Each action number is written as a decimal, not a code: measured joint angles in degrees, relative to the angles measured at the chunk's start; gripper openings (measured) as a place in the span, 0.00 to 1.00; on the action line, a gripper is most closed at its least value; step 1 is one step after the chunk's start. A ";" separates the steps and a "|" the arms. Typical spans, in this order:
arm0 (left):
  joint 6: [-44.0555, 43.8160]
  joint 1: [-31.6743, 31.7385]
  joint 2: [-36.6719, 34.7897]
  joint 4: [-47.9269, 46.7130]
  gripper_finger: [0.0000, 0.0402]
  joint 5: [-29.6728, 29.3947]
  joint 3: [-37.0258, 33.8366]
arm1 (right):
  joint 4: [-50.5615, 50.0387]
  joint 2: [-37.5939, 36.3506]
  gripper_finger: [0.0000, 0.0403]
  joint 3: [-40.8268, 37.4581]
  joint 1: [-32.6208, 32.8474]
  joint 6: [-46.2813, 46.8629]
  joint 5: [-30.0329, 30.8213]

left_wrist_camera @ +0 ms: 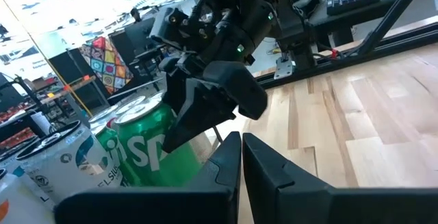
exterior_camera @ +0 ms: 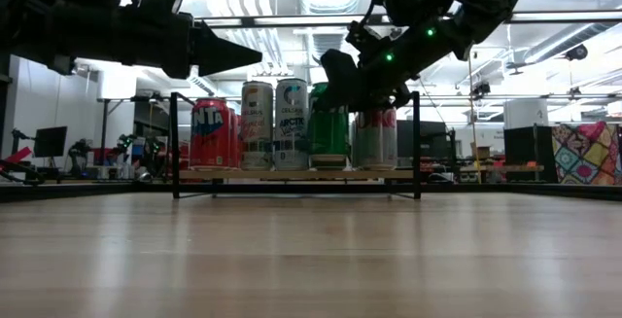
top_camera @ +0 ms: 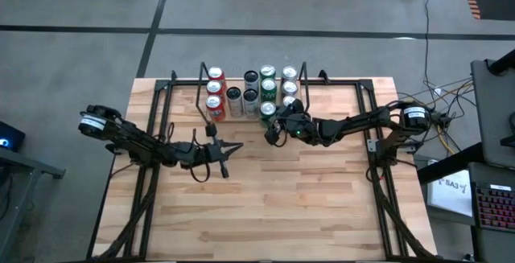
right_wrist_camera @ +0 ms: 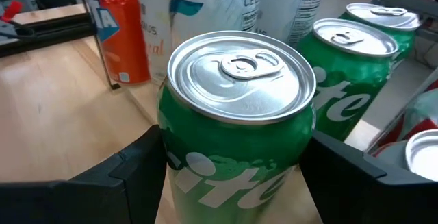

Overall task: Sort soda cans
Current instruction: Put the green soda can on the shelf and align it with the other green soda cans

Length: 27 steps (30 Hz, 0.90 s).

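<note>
Several soda cans stand in rows at the table's far middle, inside a black wire frame (top_camera: 200,86): red ones (top_camera: 215,90) on the left, then silver-white ones (top_camera: 233,100) and green ones (top_camera: 268,82). The nearest green can (right_wrist_camera: 233,135) stands upright between the fingers of my right gripper (top_camera: 272,123), which reaches in from the right. My left gripper (top_camera: 233,148) hovers shut above the wood, just near of the rows, pointing toward the right gripper. It holds nothing. My right gripper pinches the green can's body (right_wrist_camera: 171,162) between its two fingers, one on each side, just below the silver top. The fingers come nearly level, tipped a little down, from the table's near right. The can is upright, its bottom (exterior_camera: 330,165) level with the other cans' bottoms.
The frame's upright black bars (exterior_camera: 417,143) stand at both ends of the can rows. A second green can (right_wrist_camera: 349,94) stands close behind the held one. Black arm mounts (top_camera: 153,134) run along both table sides. Bare wood (top_camera: 273,207) fills the near half.
</note>
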 joint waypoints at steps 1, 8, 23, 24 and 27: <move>-0.22 0.00 0.00 -0.14 0.00 0.00 0.00 | 0.00 0.00 0.68 0.00 0.00 -0.02 0.38; -3.31 0.00 1.93 -0.60 0.00 0.07 0.00 | -1.75 0.00 0.68 0.02 0.00 0.79 0.91; -7.62 2.72 17.20 0.38 0.00 0.08 8.47 | -2.14 0.00 0.68 0.02 0.00 0.93 1.20; -7.68 3.25 18.66 1.28 0.00 0.07 9.17 | -2.18 0.00 0.68 0.02 0.00 0.93 1.22; -7.71 5.24 23.13 5.93 0.00 0.05 10.68 | -2.67 0.00 0.68 0.02 0.00 0.96 1.20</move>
